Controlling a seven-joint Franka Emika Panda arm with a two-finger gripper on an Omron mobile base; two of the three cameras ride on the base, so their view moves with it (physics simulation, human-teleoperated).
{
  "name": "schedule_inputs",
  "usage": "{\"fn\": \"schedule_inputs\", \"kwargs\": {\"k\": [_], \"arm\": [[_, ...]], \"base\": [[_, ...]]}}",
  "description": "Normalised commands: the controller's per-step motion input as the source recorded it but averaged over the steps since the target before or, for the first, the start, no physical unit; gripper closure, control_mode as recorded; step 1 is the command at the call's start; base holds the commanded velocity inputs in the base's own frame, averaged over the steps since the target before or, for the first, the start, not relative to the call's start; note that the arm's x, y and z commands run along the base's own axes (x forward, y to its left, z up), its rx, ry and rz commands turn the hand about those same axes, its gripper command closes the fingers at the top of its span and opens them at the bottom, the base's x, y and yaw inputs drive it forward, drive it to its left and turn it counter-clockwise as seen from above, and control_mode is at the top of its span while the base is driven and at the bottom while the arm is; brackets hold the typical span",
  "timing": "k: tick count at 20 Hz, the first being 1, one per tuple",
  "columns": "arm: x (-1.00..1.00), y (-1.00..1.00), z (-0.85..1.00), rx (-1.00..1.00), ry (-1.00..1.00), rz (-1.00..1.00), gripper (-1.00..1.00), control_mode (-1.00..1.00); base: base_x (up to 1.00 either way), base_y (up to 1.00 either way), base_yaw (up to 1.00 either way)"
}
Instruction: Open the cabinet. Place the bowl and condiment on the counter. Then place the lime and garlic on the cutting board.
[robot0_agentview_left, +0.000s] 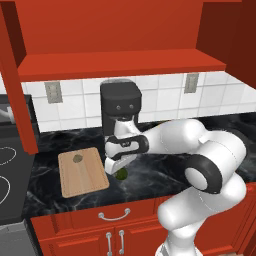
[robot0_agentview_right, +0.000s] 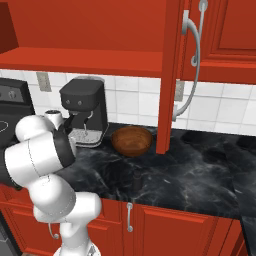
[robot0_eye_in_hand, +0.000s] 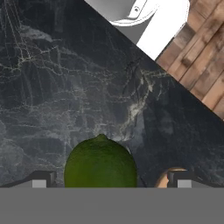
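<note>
The cabinet (robot0_agentview_left: 120, 65) stands open, its shelf bare, with both doors (robot0_agentview_right: 167, 75) swung out. On the counter (robot0_agentview_right: 200, 175) rest the brown bowl (robot0_agentview_right: 131, 140) and, nearer the front edge, the small dark condiment (robot0_agentview_right: 136, 181). The cutting board (robot0_agentview_left: 82, 172) carries the small lumpy garlic (robot0_agentview_left: 78, 158) near its far end. Just right of the board lies the green lime (robot0_agentview_left: 121, 173) on the counter (robot0_agentview_left: 150, 180). My gripper (robot0_agentview_left: 119, 167) hangs right over it, open. In the hand view the lime (robot0_eye_in_hand: 100, 162) sits between the fingertips (robot0_eye_in_hand: 41, 179), with gaps on both sides.
A black coffee machine (robot0_agentview_left: 120, 105) stands against the tiled wall just behind the gripper. A stove (robot0_agentview_left: 10, 175) lies left of the board. The second cabinet door (robot0_agentview_right: 220, 35) is open at the left. The other open door hangs over the counter beside the bowl.
</note>
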Motion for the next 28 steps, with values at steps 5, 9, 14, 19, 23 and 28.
{"fn": "schedule_inputs", "kwargs": {"k": [5, 9, 14, 19, 23, 28], "arm": [[0.01, 0.00, -0.07, 0.00, 0.05, 0.00, -1.00, -1.00], [0.00, 0.00, -0.09, 0.00, 0.05, 0.00, -1.00, -1.00], [0.00, 0.00, -0.11, 0.00, 0.03, 0.00, -1.00, -1.00], [0.00, 0.00, -0.11, 0.00, 0.02, 0.00, -1.00, -1.00], [0.00, 0.00, -0.11, 0.00, 0.03, 0.00, -1.00, -1.00], [0.00, 0.00, -0.11, -0.01, 0.02, 0.00, -1.00, -1.00]], "base": [[0.00, 0.00, 0.00], [0.00, 0.00, 0.00], [0.00, 0.00, 0.00], [0.00, 0.00, 0.00], [0.00, 0.00, 0.00], [0.00, 0.00, 0.00]]}}
